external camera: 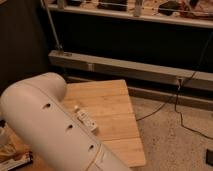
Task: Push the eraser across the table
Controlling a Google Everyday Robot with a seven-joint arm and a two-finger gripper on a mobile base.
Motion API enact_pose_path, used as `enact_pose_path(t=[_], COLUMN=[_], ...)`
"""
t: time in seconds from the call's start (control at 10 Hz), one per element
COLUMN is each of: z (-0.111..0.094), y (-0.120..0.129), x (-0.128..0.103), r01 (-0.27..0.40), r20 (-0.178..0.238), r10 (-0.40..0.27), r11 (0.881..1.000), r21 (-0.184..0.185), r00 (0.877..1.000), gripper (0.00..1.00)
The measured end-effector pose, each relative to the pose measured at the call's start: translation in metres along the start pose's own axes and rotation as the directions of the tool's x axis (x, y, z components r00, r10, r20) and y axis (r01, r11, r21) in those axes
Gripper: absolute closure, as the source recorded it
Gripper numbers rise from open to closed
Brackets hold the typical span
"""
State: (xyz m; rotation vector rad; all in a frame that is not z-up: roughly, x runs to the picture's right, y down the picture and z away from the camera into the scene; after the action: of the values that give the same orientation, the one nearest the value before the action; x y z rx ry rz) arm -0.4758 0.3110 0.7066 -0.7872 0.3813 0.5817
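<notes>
The table point(112, 107) is a small square top of light wooden planks in the middle of the camera view. On it, right against the arm's edge, lies a small white oblong object with a white cap at one end point(85, 120), which looks like a bottle. My big white arm point(47, 125) fills the lower left and covers the table's near left part. The gripper is not visible; it is hidden by the arm or out of frame, and it is shut.
A dark packet point(15, 161) lies at the bottom left corner. Behind the table runs a low metal rail point(130, 70) below dark shelving. Black cables point(180, 107) trail over the speckled floor on the right.
</notes>
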Motion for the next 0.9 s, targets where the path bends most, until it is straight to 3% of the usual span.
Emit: enact_pose_path(t=[0.7, 0.9], z=[0.016, 0.018], y=[0.011, 0.013], x=[0.002, 0.022], r01=[0.019, 0.031], r20=[-0.010, -0.051], r10=[-0.019, -0.030], r11=[1.000, 0.999], r21=[0.008, 0.025], r00=[1.000, 0.998], gripper=[1.00, 1.00])
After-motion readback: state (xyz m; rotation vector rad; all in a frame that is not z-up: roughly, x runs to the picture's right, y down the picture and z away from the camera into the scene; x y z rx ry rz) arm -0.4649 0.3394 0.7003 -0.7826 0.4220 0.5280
